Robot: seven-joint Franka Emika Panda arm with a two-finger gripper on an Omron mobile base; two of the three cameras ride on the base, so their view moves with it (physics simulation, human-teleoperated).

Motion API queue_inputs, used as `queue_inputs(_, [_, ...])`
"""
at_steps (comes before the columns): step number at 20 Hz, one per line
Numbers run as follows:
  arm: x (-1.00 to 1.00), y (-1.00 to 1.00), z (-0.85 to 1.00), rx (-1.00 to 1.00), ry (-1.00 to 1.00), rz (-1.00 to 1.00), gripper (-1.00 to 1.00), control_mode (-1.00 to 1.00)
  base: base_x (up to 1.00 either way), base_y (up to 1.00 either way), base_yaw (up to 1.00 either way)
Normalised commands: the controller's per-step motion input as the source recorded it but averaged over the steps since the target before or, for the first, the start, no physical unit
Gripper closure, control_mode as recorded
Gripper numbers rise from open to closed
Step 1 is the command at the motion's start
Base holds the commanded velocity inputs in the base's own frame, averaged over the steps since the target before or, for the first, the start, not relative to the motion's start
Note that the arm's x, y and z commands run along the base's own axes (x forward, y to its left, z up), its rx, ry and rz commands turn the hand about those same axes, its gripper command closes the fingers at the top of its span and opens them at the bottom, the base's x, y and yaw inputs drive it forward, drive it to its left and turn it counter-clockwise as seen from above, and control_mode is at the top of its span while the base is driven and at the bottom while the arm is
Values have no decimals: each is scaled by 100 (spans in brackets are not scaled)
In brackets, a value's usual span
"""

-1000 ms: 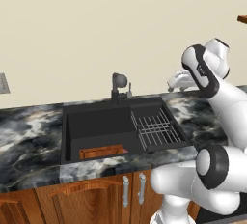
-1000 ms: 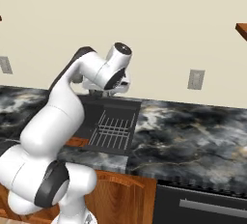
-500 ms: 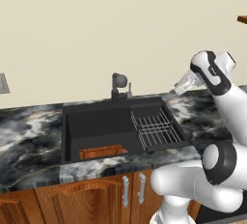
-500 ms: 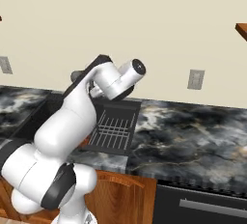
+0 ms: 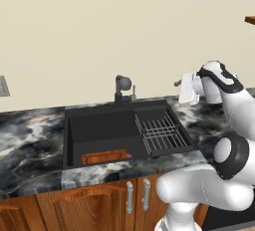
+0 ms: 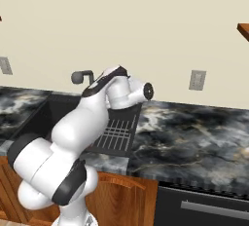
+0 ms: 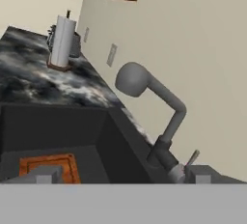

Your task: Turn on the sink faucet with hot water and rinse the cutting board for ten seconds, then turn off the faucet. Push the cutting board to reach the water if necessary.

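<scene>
The claw (image 5: 185, 88) hangs in the air above the right end of the counter (image 5: 30, 140), to the right of the sink (image 5: 99, 128) and well apart from everything in it. Its jaws stand wide, with nothing between them. In the hand view the 2 fingertips (image 7: 42, 175) rise at the bottom edge, far apart, and the view looks across the basin at a tilt.

The sink faucet (image 5: 121, 86) stands at the back rim of the sink, near the middle, with its rounded head turned toward the basin. Its thin lever handle (image 5: 133, 92) sticks up just beside the post, on the right. From the hand view the faucet's neck bends up and over, the bulbous head (image 7: 132, 79) out above the basin.

The cutting board (image 5: 104, 156) lies flat on the sink floor at the front wall, left of the wire rack (image 5: 160, 134) and well in front of the faucet. It shows again in the hand view (image 7: 47, 165), just behind one fingertip.

Farther along the counter a paper towel roll (image 7: 62, 42) stands upright near the wall.
</scene>
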Motion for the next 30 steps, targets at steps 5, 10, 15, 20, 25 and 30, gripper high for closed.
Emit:
queue_inputs(5, [49,32,-30,4,-30,17,-100,-100,0,0,0])
queue_inputs(10, [18,13,-11,7,1,5,-100,-100,0,0,0])
queue_inputs(15, [9,0,-12,0,3,0,-100,-100,0,0,0])
queue_inputs(20, [28,11,-48,0,0,0,-100,-100,0,0,0])
queue_inputs(25, [62,5,-2,6,1,0,-100,-100,0,0,0])
queue_inputs(30, [61,34,-4,1,2,0,-100,-100,0,0,0])
